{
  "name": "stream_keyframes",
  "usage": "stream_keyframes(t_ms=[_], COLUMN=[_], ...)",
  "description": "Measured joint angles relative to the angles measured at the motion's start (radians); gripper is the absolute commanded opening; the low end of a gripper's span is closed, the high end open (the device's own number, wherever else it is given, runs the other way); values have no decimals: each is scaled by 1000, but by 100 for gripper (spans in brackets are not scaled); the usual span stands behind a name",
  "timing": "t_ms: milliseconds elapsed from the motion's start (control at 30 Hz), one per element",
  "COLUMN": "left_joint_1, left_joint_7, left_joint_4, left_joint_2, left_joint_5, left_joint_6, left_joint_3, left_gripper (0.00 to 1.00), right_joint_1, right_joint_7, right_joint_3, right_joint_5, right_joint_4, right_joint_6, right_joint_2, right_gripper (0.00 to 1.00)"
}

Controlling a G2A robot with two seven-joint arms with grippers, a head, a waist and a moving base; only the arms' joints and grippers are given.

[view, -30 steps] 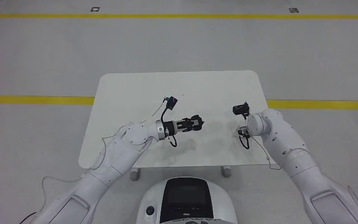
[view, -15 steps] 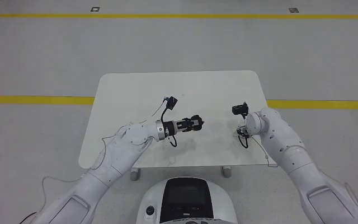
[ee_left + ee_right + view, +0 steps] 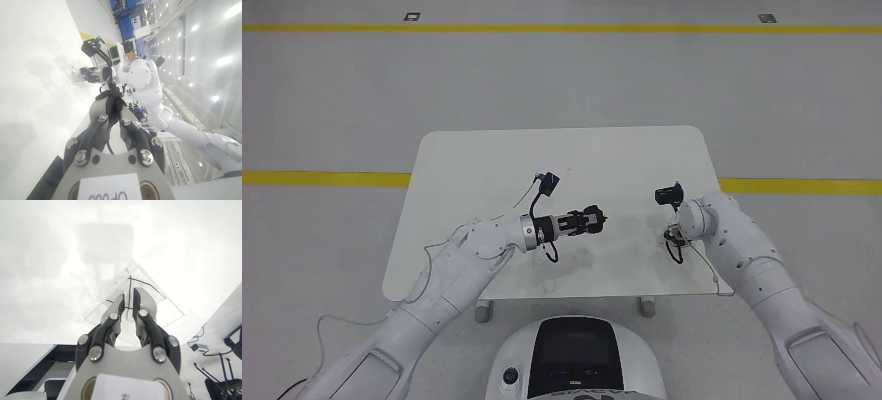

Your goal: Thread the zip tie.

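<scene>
Over the white tabletop [image 3: 492, 170], I am holding the right claw [image 3: 129, 292] released astride the zip tie [image 3: 130, 283] mid-frame, centring it before pinching; left claw [image 3: 113, 102] clenched.

White table [image 3: 472, 160] on grey floor [image 3: 342, 100], yellow lines [image 3: 322, 178], perhaps two small floor plates [image 3: 413, 16]

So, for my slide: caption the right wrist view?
Right gripper, jaws apart, straddles thin black zip tie over clear flat plate.

zip tie [image 3: 130, 285]: black | plate [image 3: 168, 310]: clear | table [image 3: 642, 160]: white | floor lines [image 3: 562, 28]: yellow | right fingers [image 3: 146, 298]: grey, black ribbed pads [image 3: 136, 302]
</scene>
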Motion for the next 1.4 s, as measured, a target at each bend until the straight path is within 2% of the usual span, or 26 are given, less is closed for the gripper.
stream_keyframes(t_ms=[633, 733, 900, 1100, 1400], left_joint_1=[0, 0, 0, 0, 0], left_joint_7=[0, 0, 0, 0, 0], left_joint_4=[0, 0, 0, 0, 0], left_joint_2=[0, 0, 0, 0, 0], left_joint_5=[0, 0, 0, 0, 0], left_joint_6=[0, 0, 0, 0, 0], left_joint_3=[0, 0, 0, 0, 0], left_gripper=[0, 0, 0, 0, 0], right_joint_1=[18, 18, 17, -14, -132], right_joint_7=[-3, -3, -3, 16, 43], right_joint_3=[-3, -2, 3, 41, 163], right_joint_5=[-15, -17, -28, -56, -88], right_joint_4=[47, 50, 44, -26, -237], right_joint_6=[-4, -6, 3, 22, 26], right_joint_2=[-19, -21, -23, -9, 31], right_gripper=[9, 1, 0, 0, 0])
